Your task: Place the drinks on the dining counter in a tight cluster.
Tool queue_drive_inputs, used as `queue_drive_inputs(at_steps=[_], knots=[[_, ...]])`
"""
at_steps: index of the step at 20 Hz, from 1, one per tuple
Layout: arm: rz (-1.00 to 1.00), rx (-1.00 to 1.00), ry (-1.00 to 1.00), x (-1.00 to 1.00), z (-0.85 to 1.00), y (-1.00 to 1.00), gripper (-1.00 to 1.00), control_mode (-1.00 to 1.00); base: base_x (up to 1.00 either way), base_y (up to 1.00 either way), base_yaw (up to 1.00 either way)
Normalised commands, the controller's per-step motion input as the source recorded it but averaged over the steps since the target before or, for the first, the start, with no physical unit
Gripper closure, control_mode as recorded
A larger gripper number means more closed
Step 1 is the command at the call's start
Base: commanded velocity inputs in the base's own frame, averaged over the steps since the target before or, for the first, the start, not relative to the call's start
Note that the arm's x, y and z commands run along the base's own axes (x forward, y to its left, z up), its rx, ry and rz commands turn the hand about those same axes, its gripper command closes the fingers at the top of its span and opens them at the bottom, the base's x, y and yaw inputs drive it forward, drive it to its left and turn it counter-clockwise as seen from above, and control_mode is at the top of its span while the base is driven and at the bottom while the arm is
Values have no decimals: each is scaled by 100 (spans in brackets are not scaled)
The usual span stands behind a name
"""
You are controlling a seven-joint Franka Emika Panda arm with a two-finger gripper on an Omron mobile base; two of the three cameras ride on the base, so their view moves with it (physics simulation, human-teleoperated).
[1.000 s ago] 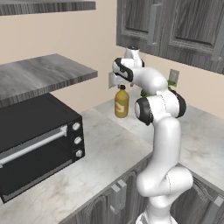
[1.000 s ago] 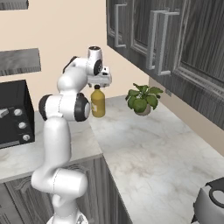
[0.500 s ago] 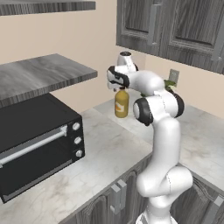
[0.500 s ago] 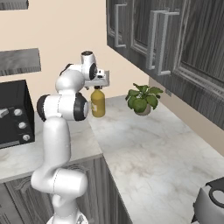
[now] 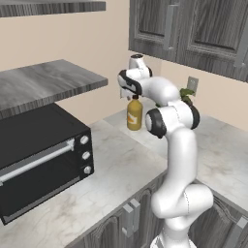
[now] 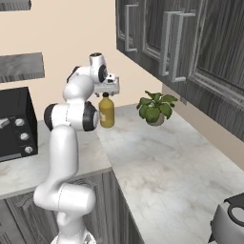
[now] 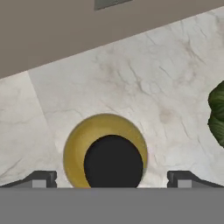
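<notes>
- Since a second ago the gripper [image 6: 108, 91] has dropped from above the jug's cap to just over it, and the hand has swung round toward the wall; the base cameras have not shifted.
- At the 9 o'clock side of the left base view stands one black toaster oven [image 5: 41, 160] under two grey shelves [image 5: 46, 85], all well apart from the work.
- Near the middle, one amber juice jug [image 5: 134, 113] stands upright on the marble counter under the wall cabinets [image 5: 121, 164], close to the back wall. It is the one drink in sight.
- The gripper hangs straight over the jug; in the hand view the dark cap [image 7: 113, 162] sits between the two finger tips [image 7: 41, 179], which stand spread as wide as they go on either side, touching nothing.
- At 3 o'clock of the jug in the right base view sits one potted plant [image 6: 155, 107], near but apart; its leaves edge the hand view at 3 o'clock.
- At 5 o'clock of the right base view one grey appliance [image 6: 229, 221] pokes in, too cut off to name.
- Progress, as I judge it: early. The jug is not yet grasped or lifted, no dining counter appears, and no drink has been placed. Left: close on the jug, carry it over, then gather the other drinks tightly beside it.
</notes>
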Motion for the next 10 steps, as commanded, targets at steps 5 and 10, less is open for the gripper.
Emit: queue_drive_inputs(at_steps=[5,10], knots=[[-1,1,0,33,0,0,-100,-100,0,0,0],[0,0,3,3,-1,0,-100,-100,0,0,0]])
